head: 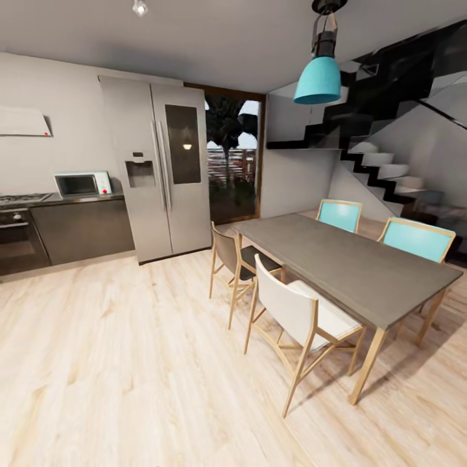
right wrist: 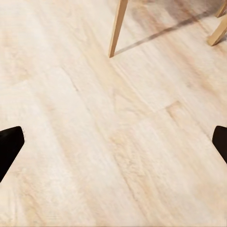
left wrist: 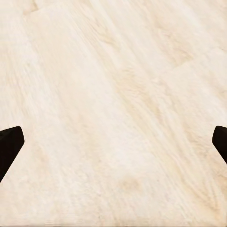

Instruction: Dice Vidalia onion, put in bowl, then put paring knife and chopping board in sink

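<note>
The sink, onion, chopping board, paring knife and bowl are out of view. In the head view, part of the kitchen stands at the far left: dark grey cabinets (head: 81,230) under a dark worktop (head: 65,200), across light wood floor (head: 130,363). My left gripper (left wrist: 113,146) hangs open over bare floor, its dark fingertips (left wrist: 9,144) at the picture's edges. My right gripper (right wrist: 113,146) is open as well, nothing between its fingertips (right wrist: 9,142), above floor near a wooden leg (right wrist: 117,28).
A grey dining table (head: 350,266) with several chairs (head: 298,318) fills the right. A steel fridge (head: 162,175) stands at the back, with a microwave (head: 81,184) and an oven (head: 16,237) to its left. Stairs (head: 389,172) rise at far right. Open floor lies ahead and left.
</note>
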